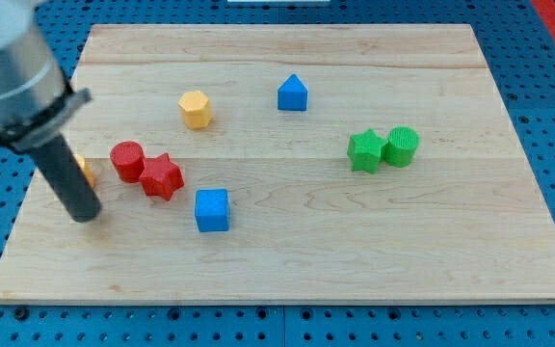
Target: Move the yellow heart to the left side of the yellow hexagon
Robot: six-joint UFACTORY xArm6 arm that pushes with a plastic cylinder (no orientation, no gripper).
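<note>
**Tip beside the half-hidden yellow heart**

My tip point(86, 216) rests on the wooden board point(355, 241) near the view's left edge; it is a bare rod that grasps nothing. The yellow heart point(86, 171) peeks out just behind the rod, beside the red cylinder point(127, 160), which touches the red star point(161, 176). The yellow hexagon point(196, 109) sits well apart, toward the view's top, a little left of centre.

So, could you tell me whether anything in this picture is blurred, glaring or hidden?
Camera view: lighting is even, shadows soft, no glare on the board. The arm's grey body at the view's top left looks soft and out of focus; the blocks are sharp. My tip hides most of the yellow heart, beside the red cylinder.
</note>
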